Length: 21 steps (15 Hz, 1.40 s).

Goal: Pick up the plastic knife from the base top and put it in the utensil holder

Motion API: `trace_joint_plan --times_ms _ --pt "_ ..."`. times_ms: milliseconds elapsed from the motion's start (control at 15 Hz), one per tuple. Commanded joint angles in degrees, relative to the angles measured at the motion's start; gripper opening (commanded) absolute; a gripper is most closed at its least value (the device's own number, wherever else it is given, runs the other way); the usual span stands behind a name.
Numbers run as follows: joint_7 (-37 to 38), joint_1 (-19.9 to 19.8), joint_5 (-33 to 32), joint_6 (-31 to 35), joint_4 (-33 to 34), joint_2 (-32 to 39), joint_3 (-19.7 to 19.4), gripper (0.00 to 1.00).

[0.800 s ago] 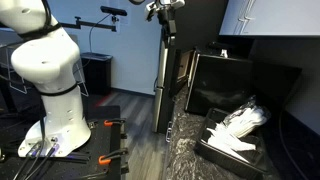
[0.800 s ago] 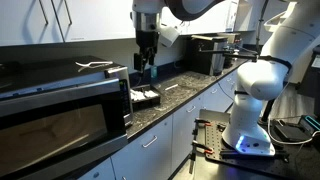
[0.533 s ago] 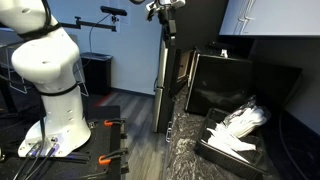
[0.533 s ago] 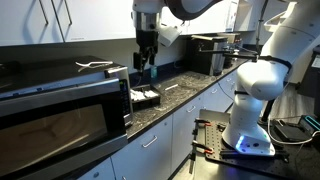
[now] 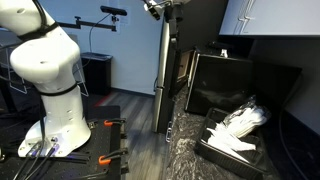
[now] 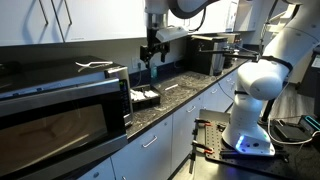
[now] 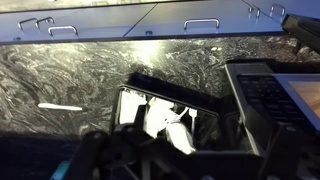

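The white plastic knife (image 7: 60,106) lies flat on the speckled dark base top (image 7: 90,70), left of the utensil holder; it also shows in an exterior view (image 6: 172,87). The utensil holder (image 7: 128,100) is a low black bin holding several white plastic utensils, also seen in both exterior views (image 5: 212,146) (image 6: 146,98). My gripper (image 7: 180,160) hangs high above the counter, roughly over the bin, and looks open and empty. It shows in both exterior views (image 6: 152,50) (image 5: 160,6), cut off by the top edge in one.
A black microwave (image 6: 60,105) stands right beside the bin, with white utensils on its top (image 6: 95,65). Cabinet drawers with metal handles (image 7: 200,22) run below the counter's front edge. The robot's white base (image 5: 49,136) stands on a black mounting plate.
The gripper has shifted slightly sideways along the counter, towards the knife's side. The knife and the bin have not moved.
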Motion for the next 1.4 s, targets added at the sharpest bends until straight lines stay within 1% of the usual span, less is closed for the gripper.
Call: trace_joint_plan --times_ms 0,400,467,533,667,867,933,1000,1133,1333 --pt "7.9 -1.3 2.4 1.0 -6.3 -5.1 -1.2 1.00" --pt "22.0 -3.5 5.7 2.2 -16.3 -11.6 -1.9 1.00" --pt "22.8 -3.0 5.6 3.4 -17.1 -12.2 -1.3 1.00" --pt "19.9 -3.0 4.4 0.9 -13.9 -9.0 -1.9 1.00" --pt "21.2 -3.1 4.5 2.0 -15.6 -10.4 -1.7 1.00" --pt "21.6 -3.1 4.6 2.1 -16.1 -11.1 -1.5 1.00" --pt "25.2 -4.9 4.9 2.8 -15.1 -9.8 -1.3 1.00" --pt "27.6 -6.1 5.6 3.2 -14.7 -9.5 -2.1 1.00" --pt "30.0 -8.0 5.3 3.1 -14.5 -9.8 -4.1 1.00" --pt "33.3 -12.1 4.1 3.2 -13.7 -9.9 -6.9 1.00"
